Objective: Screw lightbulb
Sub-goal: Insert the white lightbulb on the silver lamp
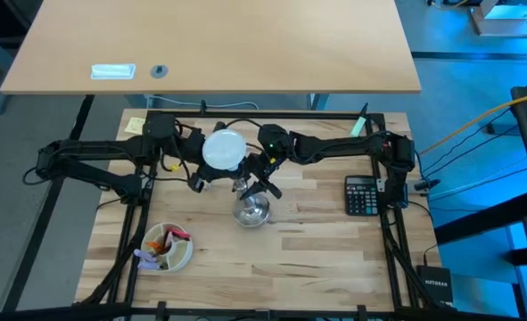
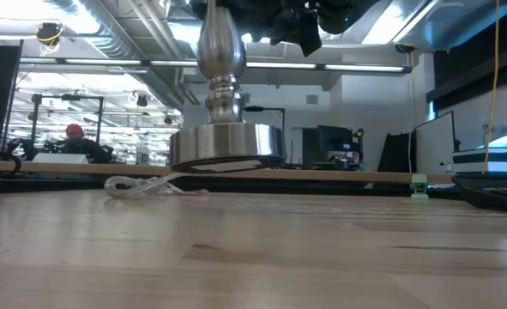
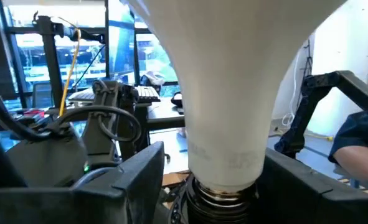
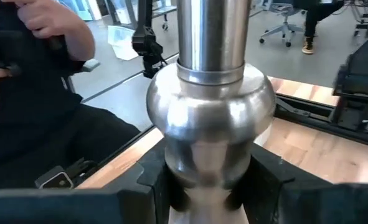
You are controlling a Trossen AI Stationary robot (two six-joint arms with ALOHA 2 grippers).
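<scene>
The lightbulb (image 1: 224,150) sits dome-up over the middle of the table, its narrow neck (image 3: 227,155) running down between the left gripper (image 1: 211,172) fingers (image 3: 140,180), which stand a bit apart on either side of it rather than squeezing it, as far as the left wrist view shows. Its threaded base meets the black socket right at those fingers. The right gripper (image 1: 256,176) is clamped on the shiny silver stand (image 2: 226,129), with the stem's round bulge (image 4: 212,106) just above its fingers, and the stand's foot is tilted up off the wooden table (image 2: 322,257).
</scene>
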